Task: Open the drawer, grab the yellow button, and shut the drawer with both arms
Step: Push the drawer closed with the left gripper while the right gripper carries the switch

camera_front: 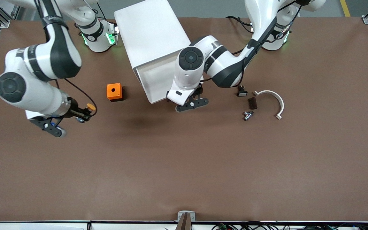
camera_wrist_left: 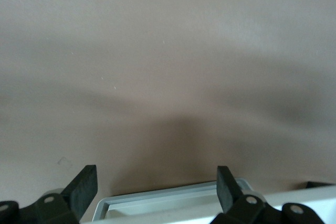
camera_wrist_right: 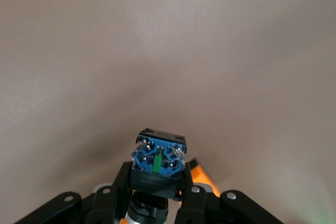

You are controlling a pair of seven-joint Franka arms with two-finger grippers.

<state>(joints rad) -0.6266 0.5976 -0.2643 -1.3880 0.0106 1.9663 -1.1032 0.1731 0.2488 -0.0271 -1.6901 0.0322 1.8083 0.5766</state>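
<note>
Brown table (camera_front: 184,166); right wrist view reveals button (camera_wrist_right: 157,162) blue terminals

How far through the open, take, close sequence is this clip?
Opened and taken: the drawer stands pulled out of the cabinet, and the right hand is shut on the button above bare table. In hand: the left hand is open at the drawer's front edge. Left: closing the drawer.

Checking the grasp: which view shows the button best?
Right wrist view: the button sits at the bottom centre, clamped in the right gripper, blue terminal end up. Front view shows its small orange cap and a bit of the blue terminals. Left wrist view doesn't show it.
</note>
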